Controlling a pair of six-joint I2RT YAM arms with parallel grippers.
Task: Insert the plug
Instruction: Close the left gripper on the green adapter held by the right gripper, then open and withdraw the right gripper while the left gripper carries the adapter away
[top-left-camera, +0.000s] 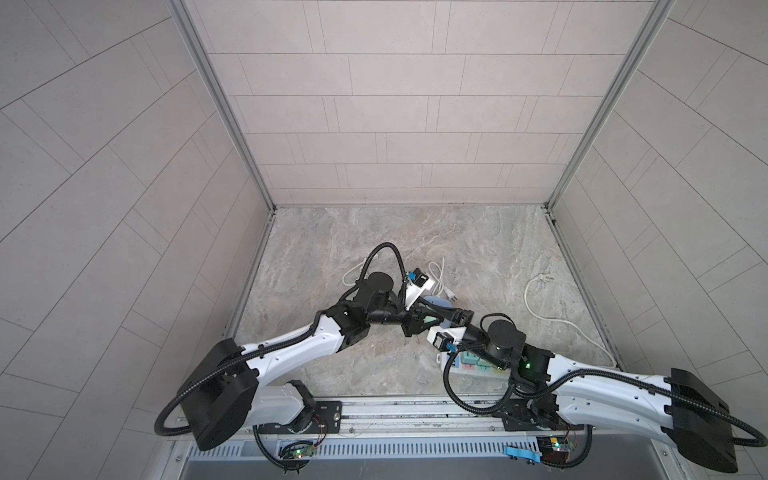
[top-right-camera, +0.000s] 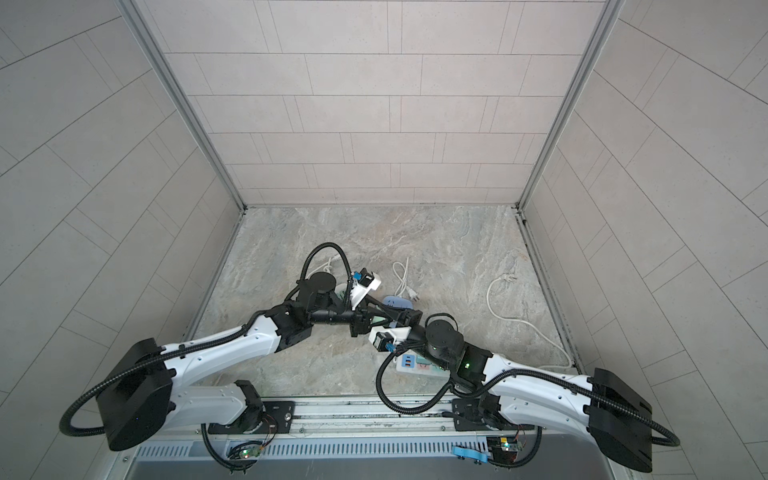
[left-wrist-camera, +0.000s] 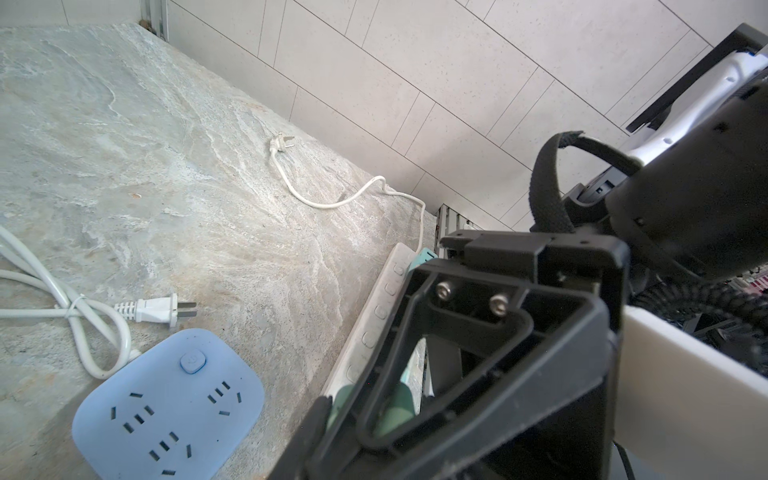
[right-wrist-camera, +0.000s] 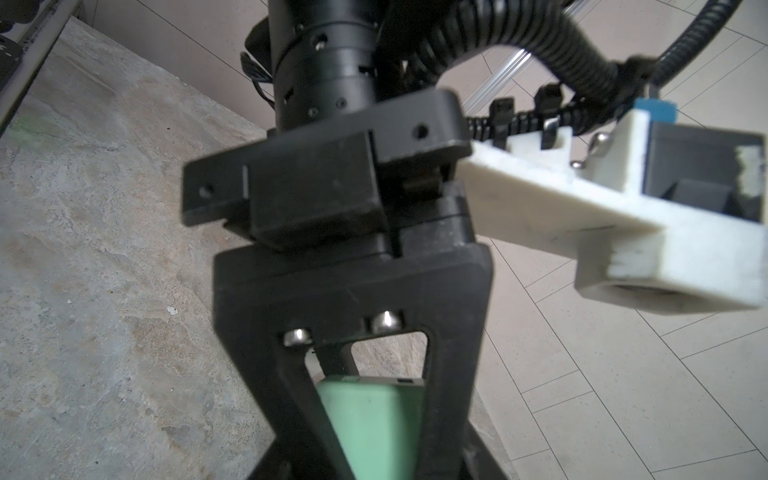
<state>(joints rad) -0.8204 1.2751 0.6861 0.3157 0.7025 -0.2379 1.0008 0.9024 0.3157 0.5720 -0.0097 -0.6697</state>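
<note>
Plug (right-wrist-camera: 368, 419) in right end effector (top-left-camera: 432, 319)

Looks like a robotics lab test cell. Boxed in on three sides by pale tile-printed wall panels (top-left-camera: 395, 104) held in bare aluminium corner posts (top-left-camera: 223, 104), over a grey marble-patterned bench (top-left-camera: 374, 232). Along the near edge, a metal mounting rail (top-left-camera: 395, 409) carrying two white-and-black robot arms (top-left-camera: 291, 349), with exposed green-lit circuit boards (top-left-camera: 297, 454) close by.

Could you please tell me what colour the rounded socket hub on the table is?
The socket hub is pale blue, clearest in the left wrist view.
</note>
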